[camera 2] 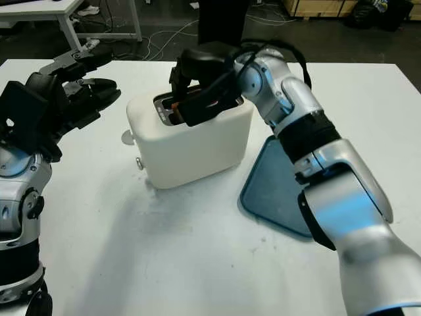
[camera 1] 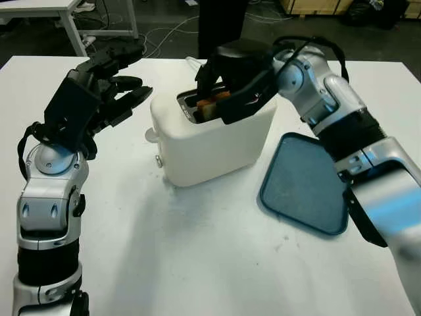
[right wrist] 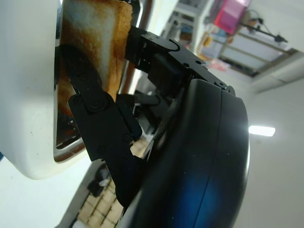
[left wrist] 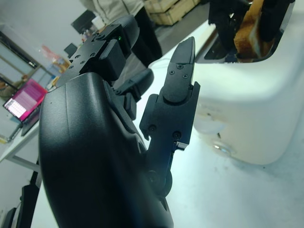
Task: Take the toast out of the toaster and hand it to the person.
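Note:
A white toaster (camera 1: 210, 141) stands in the middle of the white table. A browned slice of toast (right wrist: 97, 42) sticks up out of its slot. My right hand (camera 1: 214, 92) reaches over the toaster's top from the right. Its fingers (right wrist: 95, 114) are closed on both faces of the toast, which still sits in the slot. My left hand (camera 1: 122, 92) is raised just left of the toaster, open and holding nothing. In the left wrist view the toast (left wrist: 247, 33) shows between the right hand's dark fingers.
A blue tray (camera 1: 306, 184) lies flat on the table right of the toaster, under my right forearm. A person in dark trousers (camera 1: 220, 23) stands at the table's far edge behind the toaster. Another white table (camera 1: 59, 10) stands at the back left.

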You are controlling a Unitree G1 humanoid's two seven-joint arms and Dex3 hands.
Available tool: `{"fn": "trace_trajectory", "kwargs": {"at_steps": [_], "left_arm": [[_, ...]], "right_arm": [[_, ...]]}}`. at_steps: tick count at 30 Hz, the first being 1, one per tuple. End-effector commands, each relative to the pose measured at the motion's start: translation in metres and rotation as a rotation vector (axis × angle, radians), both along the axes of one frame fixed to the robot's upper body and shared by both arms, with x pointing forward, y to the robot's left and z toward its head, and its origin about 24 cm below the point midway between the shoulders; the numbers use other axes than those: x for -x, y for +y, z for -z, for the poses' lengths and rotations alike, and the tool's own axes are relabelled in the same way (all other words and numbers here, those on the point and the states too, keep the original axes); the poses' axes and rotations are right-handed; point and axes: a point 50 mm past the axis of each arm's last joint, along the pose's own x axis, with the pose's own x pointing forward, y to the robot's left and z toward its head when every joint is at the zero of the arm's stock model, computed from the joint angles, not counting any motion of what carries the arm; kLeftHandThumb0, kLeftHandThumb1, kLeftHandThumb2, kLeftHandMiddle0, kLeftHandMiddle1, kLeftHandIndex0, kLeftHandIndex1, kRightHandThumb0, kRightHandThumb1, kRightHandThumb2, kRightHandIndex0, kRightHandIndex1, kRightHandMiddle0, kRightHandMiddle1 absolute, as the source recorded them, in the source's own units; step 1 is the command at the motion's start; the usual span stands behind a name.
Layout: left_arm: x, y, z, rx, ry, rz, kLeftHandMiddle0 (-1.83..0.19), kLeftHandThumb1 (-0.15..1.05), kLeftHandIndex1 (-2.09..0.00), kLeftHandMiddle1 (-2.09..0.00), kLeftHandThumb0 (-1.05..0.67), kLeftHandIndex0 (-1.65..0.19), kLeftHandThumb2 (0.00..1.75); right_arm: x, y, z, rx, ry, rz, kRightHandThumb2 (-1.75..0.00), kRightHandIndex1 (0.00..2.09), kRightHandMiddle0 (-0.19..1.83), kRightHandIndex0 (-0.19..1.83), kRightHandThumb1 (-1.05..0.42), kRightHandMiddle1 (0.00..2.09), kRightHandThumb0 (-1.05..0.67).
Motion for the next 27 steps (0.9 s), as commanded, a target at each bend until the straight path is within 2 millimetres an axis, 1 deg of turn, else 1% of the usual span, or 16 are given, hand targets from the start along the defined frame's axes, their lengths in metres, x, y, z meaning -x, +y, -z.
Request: {"fn": "trace_trajectory", "kwargs": {"at_steps": [1, 3, 7, 8, 9, 10, 12, 14, 16, 17, 19, 21, 24, 27], "left_arm": [[0.001, 0.002, 0.0, 0.001, -0.004, -0.011, -0.21, 0.91, -0.3, -0.95, -0.27, -0.46, 0.14], [0.001, 0.002, 0.0, 0.0, -0.002, -0.012, -0.21, 0.91, -0.3, -0.95, -0.27, -0.46, 0.14], [0.001, 0.002, 0.0, 0.0, -0.005, -0.015, -0.21, 0.91, -0.31, -0.95, -0.27, -0.46, 0.14], [0.001, 0.002, 0.0, 0.003, -0.005, -0.016, -0.21, 0.91, -0.31, -0.95, -0.27, -0.46, 0.14], [0.001, 0.002, 0.0, 0.006, -0.004, -0.016, -0.21, 0.91, -0.31, -0.95, -0.26, -0.46, 0.14], [0.001, 0.002, 0.0, 0.005, -0.003, -0.017, -0.21, 0.91, -0.31, -0.95, -0.26, -0.46, 0.14], [0.001, 0.002, 0.0, 0.003, -0.002, -0.018, -0.21, 0.91, -0.31, -0.95, -0.27, -0.45, 0.14], [0.001, 0.002, 0.0, 0.002, 0.0, -0.018, -0.21, 0.91, -0.31, -0.95, -0.27, -0.45, 0.14], [0.001, 0.002, 0.0, 0.0, -0.002, -0.016, -0.21, 0.91, -0.32, -0.95, -0.27, -0.45, 0.14], [0.001, 0.002, 0.0, -0.003, -0.004, -0.015, -0.21, 0.9, -0.32, -0.95, -0.27, -0.45, 0.14], [0.0, 0.002, 0.0, -0.008, -0.006, -0.014, -0.22, 0.9, -0.32, -0.95, -0.28, -0.45, 0.14], [0.0, 0.002, 0.0, -0.005, -0.003, -0.015, -0.22, 0.9, -0.33, -0.95, -0.28, -0.44, 0.14], [0.0, 0.002, 0.0, 0.001, -0.002, -0.014, -0.21, 0.9, -0.33, -0.95, -0.27, -0.44, 0.15], [0.0, 0.001, -0.001, 0.002, -0.001, -0.016, -0.22, 0.9, -0.34, -0.95, -0.27, -0.44, 0.15]], "right_arm": [[-0.001, -0.003, 0.033, 0.125, 0.119, 0.009, -0.01, 1.52, 1.07, 0.91, -0.72, 0.54, -0.55], [-0.001, -0.003, 0.038, 0.153, 0.127, -0.001, 0.0, 1.47, 1.09, 0.94, -0.72, 0.5, -0.59], [-0.001, -0.003, 0.043, 0.203, 0.116, -0.016, -0.01, 1.58, 1.09, 0.94, -0.74, 0.5, -0.69], [-0.001, -0.004, 0.044, 0.213, 0.106, -0.024, 0.0, 1.61, 1.07, 0.94, -0.75, 0.57, -0.71], [0.0, -0.004, 0.045, 0.221, 0.097, -0.031, 0.0, 1.65, 0.98, 0.94, -0.77, 0.79, -0.73], [0.0, -0.005, 0.045, 0.225, 0.087, -0.038, 0.0, 1.67, 0.92, 0.94, -0.78, 0.93, -0.75], [0.001, -0.006, 0.045, 0.217, 0.066, -0.053, -0.01, 1.73, 0.84, 0.96, -0.83, 1.34, -0.74], [0.003, -0.009, 0.046, 0.169, 0.012, -0.09, -0.01, 1.74, 0.86, 1.01, -0.86, 1.5, -0.71], [0.005, -0.012, 0.046, 0.142, -0.058, -0.115, -0.03, 1.74, 0.87, 1.04, -0.9, 1.47, -0.66], [0.005, -0.013, 0.046, 0.136, -0.088, -0.124, -0.06, 1.74, 0.86, 1.05, -0.91, 1.52, -0.62], [0.006, -0.014, 0.043, 0.12, -0.153, -0.14, -0.18, 1.75, 0.81, 1.07, -0.92, 1.68, -0.55], [0.007, -0.014, 0.037, 0.082, -0.194, -0.147, -0.3, 1.75, 0.8, 1.08, -0.92, 1.73, -0.49], [0.008, -0.016, 0.023, -0.016, -0.266, -0.155, -0.37, 1.75, 0.76, 1.06, -0.92, 1.74, -0.45], [0.007, -0.017, 0.007, -0.115, -0.334, -0.14, -0.36, 1.75, 0.77, 1.07, -0.92, 1.75, -0.43]]}}
